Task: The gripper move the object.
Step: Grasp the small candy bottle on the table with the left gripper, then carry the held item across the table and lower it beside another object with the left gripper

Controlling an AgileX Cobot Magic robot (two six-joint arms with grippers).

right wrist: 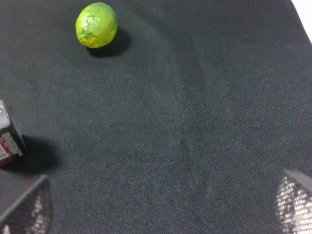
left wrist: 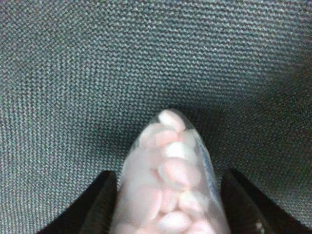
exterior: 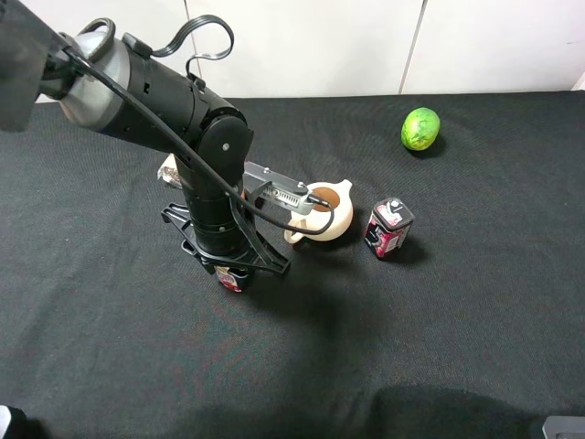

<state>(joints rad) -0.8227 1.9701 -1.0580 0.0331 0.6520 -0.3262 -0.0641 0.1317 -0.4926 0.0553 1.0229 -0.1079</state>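
Left gripper (left wrist: 168,175): closed on the bottle (left wrist: 171,195). One black finger (left wrist: 100,207) bears on each flank.

Bottle position: under the left arm's tip, at the near left of the teapot (exterior: 325,210) and apart from it. From the high camera only a pink-red strip of label shows below the black wrist. Whether the bottle touches the cloth (exterior: 439,311) cannot be told.

Bottle orientation: the long axis runs in line with the fingers. The left wrist view shows the rounded, tapering end pointing away from the camera, towards the cloth. In the high view the arm stands nearly vertical over it, so the axis is steep. The cap is hidden.

Bottle material: clear, smooth wall, filled with pale pink-white oval tablets. A thin label edge runs down one side.

Right gripper (right wrist: 158,209): jaws wide apart, nothing between them. The pads carry a fine mesh pattern.

Other items:
- Teapot: cream, glossy, rounded body, lidless with a brown interior, handle towards the arm.
- Carton (exterior: 388,229): dark red and black, box-shaped, grey cap, just right of the teapot.
- Lime (exterior: 420,128): green, dimpled, oval, well apart at the far right.
- Cloth: black, tightly woven, matte.
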